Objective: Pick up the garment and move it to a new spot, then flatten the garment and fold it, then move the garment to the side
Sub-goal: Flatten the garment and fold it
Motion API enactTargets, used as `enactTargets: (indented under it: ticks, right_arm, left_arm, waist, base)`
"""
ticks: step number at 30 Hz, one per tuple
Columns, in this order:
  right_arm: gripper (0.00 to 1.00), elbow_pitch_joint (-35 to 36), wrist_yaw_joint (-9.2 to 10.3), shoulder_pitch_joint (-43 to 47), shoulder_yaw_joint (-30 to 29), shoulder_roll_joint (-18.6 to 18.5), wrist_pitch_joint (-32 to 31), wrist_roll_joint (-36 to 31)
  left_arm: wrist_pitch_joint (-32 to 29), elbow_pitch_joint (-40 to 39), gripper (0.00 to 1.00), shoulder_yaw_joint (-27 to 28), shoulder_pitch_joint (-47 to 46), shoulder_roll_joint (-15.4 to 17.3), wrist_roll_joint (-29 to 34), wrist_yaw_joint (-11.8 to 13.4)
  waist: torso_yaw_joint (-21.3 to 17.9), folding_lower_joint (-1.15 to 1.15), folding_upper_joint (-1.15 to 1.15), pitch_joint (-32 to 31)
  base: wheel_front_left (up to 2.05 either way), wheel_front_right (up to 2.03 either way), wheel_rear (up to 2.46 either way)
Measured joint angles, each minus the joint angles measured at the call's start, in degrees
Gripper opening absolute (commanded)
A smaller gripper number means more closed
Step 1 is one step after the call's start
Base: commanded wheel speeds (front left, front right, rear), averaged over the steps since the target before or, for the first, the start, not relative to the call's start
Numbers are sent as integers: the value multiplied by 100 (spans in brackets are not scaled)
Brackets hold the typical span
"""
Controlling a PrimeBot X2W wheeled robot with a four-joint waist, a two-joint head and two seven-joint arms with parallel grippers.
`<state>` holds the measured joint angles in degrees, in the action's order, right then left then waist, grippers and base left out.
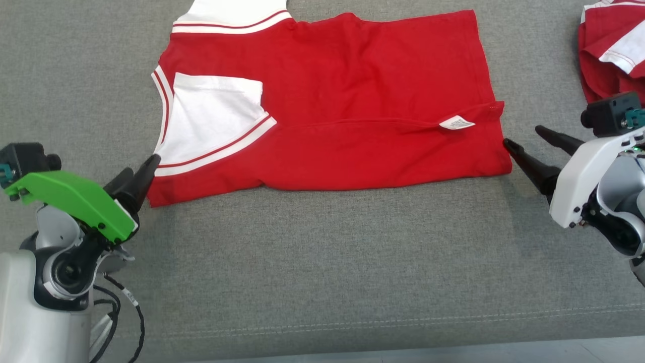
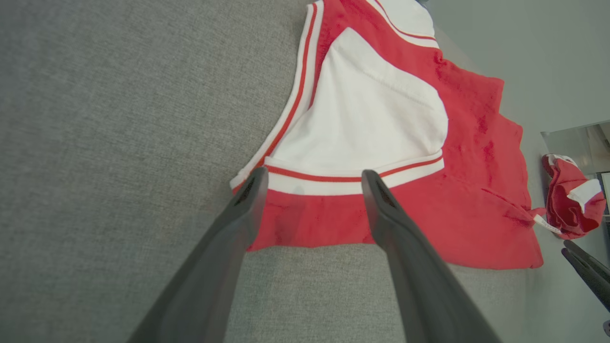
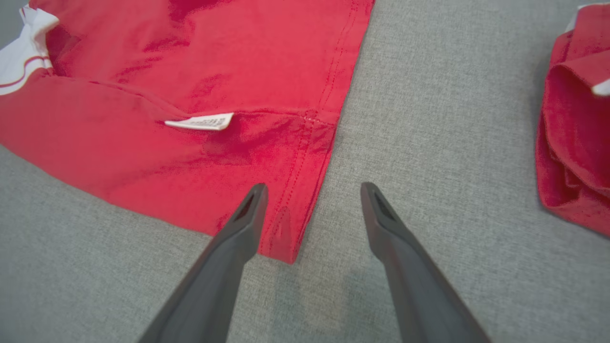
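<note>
Garment (image 1: 352, 91) between left pincer (image 1: 141, 165) and right pincer (image 1: 523, 136); second garment (image 1: 602, 75) aside.

From the head, steeply down onto the grey fabric surface (image 1: 322, 262), far enough off to take in most of the red garment (image 1: 352, 116); from the left wrist, low and close along the left gripper (image 2: 310, 175) toward the sleeve end; from the right wrist, close above the right gripper (image 3: 312, 186) at the hem corner; sharing across all three the white label (image 1: 456, 122) and, seemingly, one second red bundle (image 1: 612, 45).
</note>
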<state>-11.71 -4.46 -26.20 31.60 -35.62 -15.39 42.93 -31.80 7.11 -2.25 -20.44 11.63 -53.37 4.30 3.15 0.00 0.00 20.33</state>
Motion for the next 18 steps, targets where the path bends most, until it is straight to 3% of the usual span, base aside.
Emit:
enactTargets:
  ticks: [18]
  right_arm:
    - [100,382,114,548,41,104,242,148]
  left_arm:
    - [-151,-553,100,-53,729,29,-51,-27]
  waist:
    - [9,0,0,175]
  base:
    - [0,0,0]
